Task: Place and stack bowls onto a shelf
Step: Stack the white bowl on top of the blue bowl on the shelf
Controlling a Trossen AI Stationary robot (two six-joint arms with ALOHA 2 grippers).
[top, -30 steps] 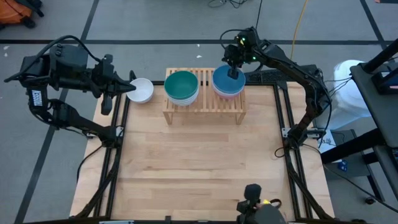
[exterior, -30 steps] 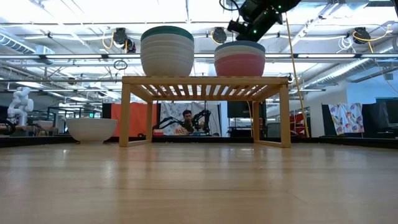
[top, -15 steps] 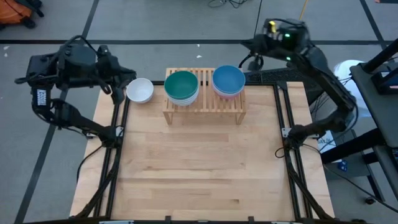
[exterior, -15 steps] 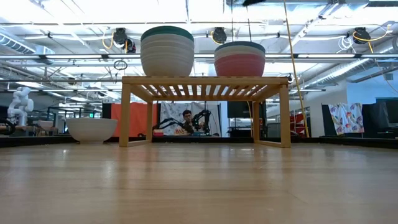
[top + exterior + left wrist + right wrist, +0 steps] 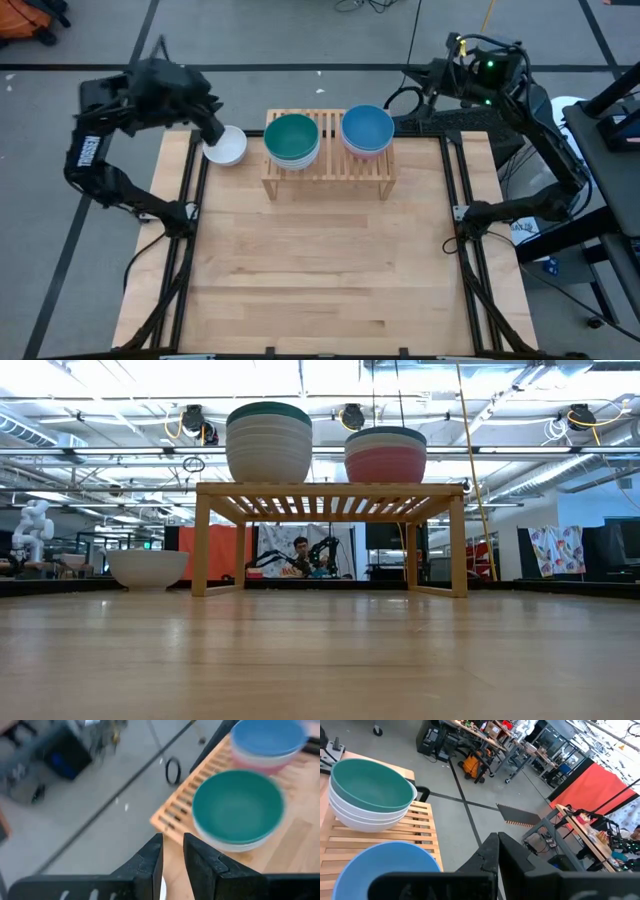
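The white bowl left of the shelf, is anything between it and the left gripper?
Nothing visible. The left gripper hovers much higher than the white bowl on the table, beside the shelf; its fingers stand slightly apart.

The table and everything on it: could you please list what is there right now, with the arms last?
Table: one, light wood, with both arms at its sides.
Shelf: one, light wood slats, far middle of the table.
Teal-topped stack: one teal bowl on white bowls, shelf's left side.
Blue-topped stack: blue bowl on top, pink at the bottom, shelf's right side.
White bowl: one, on the table left of the shelf.
Person: one, in the room behind, seen under the shelf.
Left gripper: high above the table, slightly open.
Right gripper: shut, raised behind the shelf's right end.
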